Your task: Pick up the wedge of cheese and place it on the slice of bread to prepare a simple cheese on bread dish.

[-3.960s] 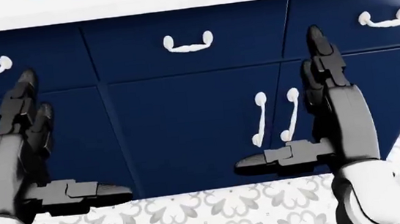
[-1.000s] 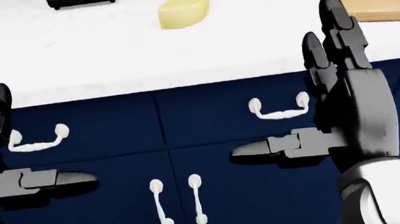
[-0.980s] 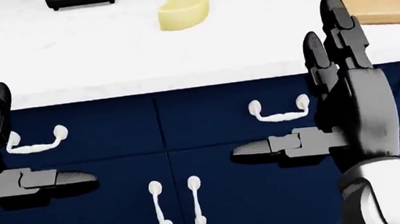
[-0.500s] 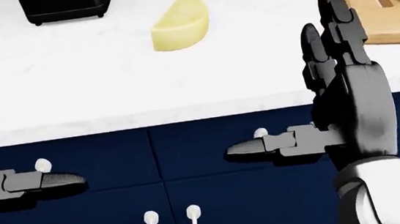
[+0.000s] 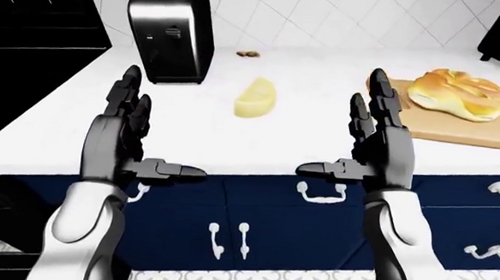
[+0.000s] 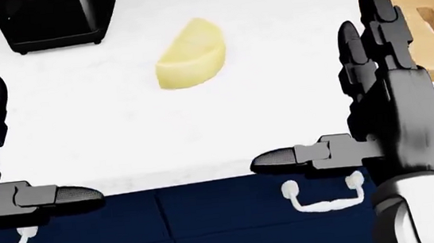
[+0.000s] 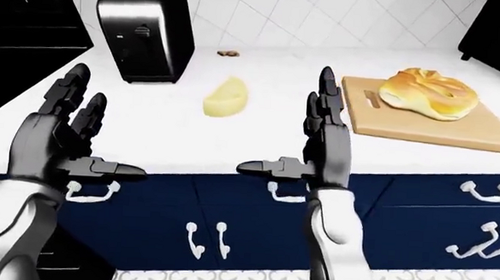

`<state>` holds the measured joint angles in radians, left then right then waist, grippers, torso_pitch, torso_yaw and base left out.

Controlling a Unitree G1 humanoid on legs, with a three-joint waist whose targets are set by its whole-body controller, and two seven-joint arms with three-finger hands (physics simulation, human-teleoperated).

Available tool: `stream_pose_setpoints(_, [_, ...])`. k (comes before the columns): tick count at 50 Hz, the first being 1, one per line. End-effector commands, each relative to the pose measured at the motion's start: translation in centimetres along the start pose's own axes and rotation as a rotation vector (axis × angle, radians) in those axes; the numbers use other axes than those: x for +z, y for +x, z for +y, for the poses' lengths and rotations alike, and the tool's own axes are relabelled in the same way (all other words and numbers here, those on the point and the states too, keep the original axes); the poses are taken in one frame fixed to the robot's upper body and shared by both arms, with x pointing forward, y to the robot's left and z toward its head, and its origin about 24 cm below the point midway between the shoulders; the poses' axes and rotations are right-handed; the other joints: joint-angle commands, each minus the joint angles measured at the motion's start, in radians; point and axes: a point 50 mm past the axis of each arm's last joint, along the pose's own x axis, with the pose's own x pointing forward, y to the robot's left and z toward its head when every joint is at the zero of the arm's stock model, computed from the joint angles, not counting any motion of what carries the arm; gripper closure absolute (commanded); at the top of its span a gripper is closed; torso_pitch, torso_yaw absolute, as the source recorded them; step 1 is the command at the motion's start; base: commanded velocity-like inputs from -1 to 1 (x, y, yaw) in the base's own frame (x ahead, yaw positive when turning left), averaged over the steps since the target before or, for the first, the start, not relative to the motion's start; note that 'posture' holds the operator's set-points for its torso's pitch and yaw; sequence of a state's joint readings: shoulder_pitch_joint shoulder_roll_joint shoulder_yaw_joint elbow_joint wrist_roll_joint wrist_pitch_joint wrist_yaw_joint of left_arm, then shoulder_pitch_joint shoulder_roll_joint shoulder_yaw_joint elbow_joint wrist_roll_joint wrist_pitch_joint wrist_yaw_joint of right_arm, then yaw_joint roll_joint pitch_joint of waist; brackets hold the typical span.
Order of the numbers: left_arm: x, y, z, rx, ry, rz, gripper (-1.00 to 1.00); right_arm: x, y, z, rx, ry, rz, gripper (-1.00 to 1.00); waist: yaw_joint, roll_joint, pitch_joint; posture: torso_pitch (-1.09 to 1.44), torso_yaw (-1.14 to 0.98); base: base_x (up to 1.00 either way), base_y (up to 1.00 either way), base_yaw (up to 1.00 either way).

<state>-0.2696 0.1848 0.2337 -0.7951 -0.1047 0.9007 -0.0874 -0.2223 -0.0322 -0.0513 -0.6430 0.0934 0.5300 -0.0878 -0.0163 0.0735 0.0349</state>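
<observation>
A pale yellow cheese wedge [image 5: 256, 99] lies on the white counter [image 5: 190, 137], right of the toaster. A golden bread loaf piece [image 5: 458, 94] rests on a wooden cutting board [image 5: 490, 134] at the right. My left hand [image 5: 160, 132] and my right hand [image 5: 341, 129] hover over the counter's near edge, both open with fingers upright and thumbs pointing inward. Neither touches anything. The cheese [image 6: 191, 62] sits beyond and between the two hands, nearer the right hand [image 6: 317, 82]. The board is just right of the right hand's fingers [image 6: 375, 16].
A dark steel toaster [image 5: 170, 33] stands at the upper left of the counter, with a small brown piece of ginger root beside it. A black stove [image 5: 32, 38] borders the counter's left. Navy drawers with white handles [image 5: 320, 192] run below the counter edge.
The camera has risen and come closer: cabinets filled the view earlier, now the countertop does. Cheese and board slid down and grew in view. Both hands stay open in the same pose.
</observation>
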Motion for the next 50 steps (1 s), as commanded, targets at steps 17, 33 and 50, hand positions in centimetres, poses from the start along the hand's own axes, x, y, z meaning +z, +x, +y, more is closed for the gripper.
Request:
stream_pose_setpoints(17, [0.9, -0.5, 0.6, 0.031, 0.009, -0.057, -1.00, 2.5, -0.4, 1.1, 0.072, 0.006, -0.105, -1.00, 0.041, -0.120, -0.014, 0.00, 0.00, 0.29, 0.00, 0.00])
stream_pose_setpoints(33, [1.8, -2.3, 1.3, 0.053, 0.000, -0.079, -1.00, 5.6, 2.0, 4.3, 0.204, -0.158, -0.084, -1.00, 0.014, -0.067, -0.030, 0.00, 0.00, 0.00, 0.00, 0.00])
stream_pose_setpoints(50, [1.6, -2.5, 1.6, 0.061, -0.002, -0.079, -1.00, 4.8, 3.8, 8.0, 0.285, -0.272, -0.046, -1.00, 0.015, -0.059, -0.021, 0.00, 0.00, 0.00, 0.00, 0.00])
